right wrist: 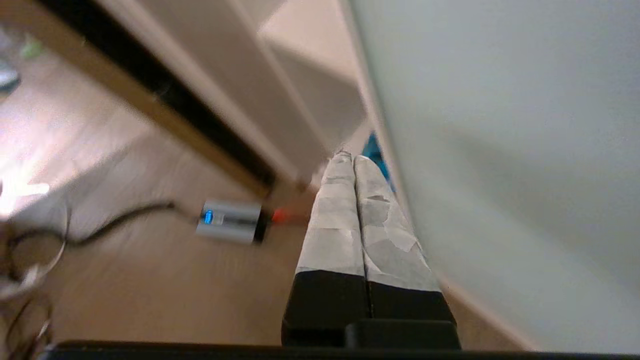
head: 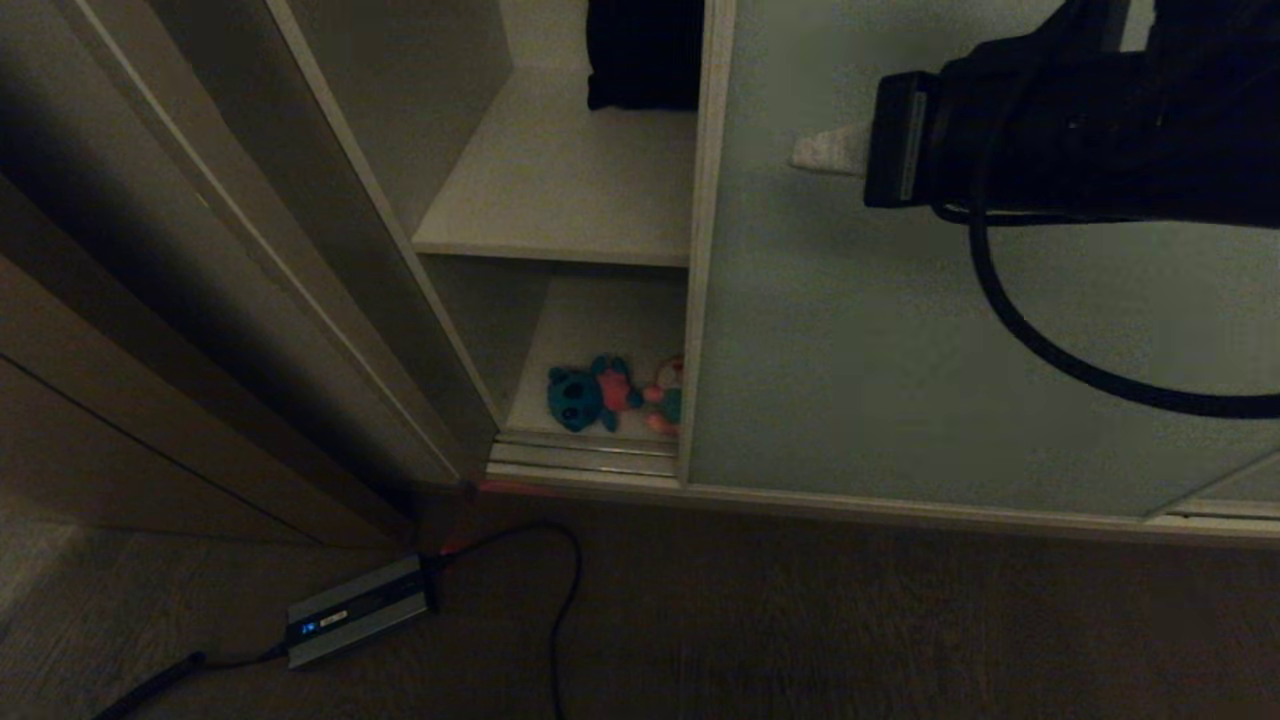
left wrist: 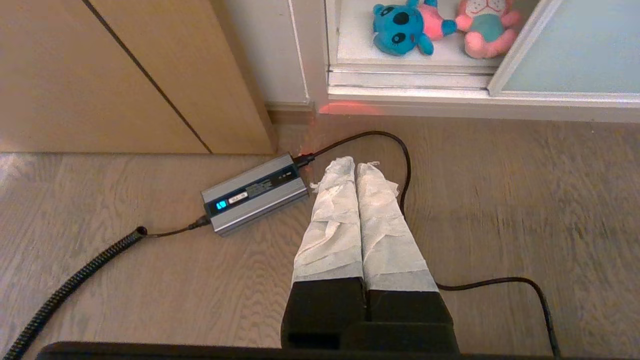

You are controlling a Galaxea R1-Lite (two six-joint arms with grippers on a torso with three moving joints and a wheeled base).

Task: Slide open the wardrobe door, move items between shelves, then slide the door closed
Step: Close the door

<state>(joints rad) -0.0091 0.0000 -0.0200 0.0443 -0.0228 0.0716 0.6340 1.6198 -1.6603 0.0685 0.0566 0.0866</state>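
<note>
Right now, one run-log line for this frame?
door: partly open | toys: bottom shelf | right gripper: shut, at door face | left gripper: shut, parked above floor

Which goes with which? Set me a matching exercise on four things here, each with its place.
Things:
1. blue plush toy
2. black cushion
3. grey charger box
4. right gripper

Places:
A. on the floor
B. on the upper shelf
C. on the lowest shelf, beside the pink plush toy
D. in front of the pale sliding door

Pairs: 1-C, 2-B, 3-A, 4-D
</note>
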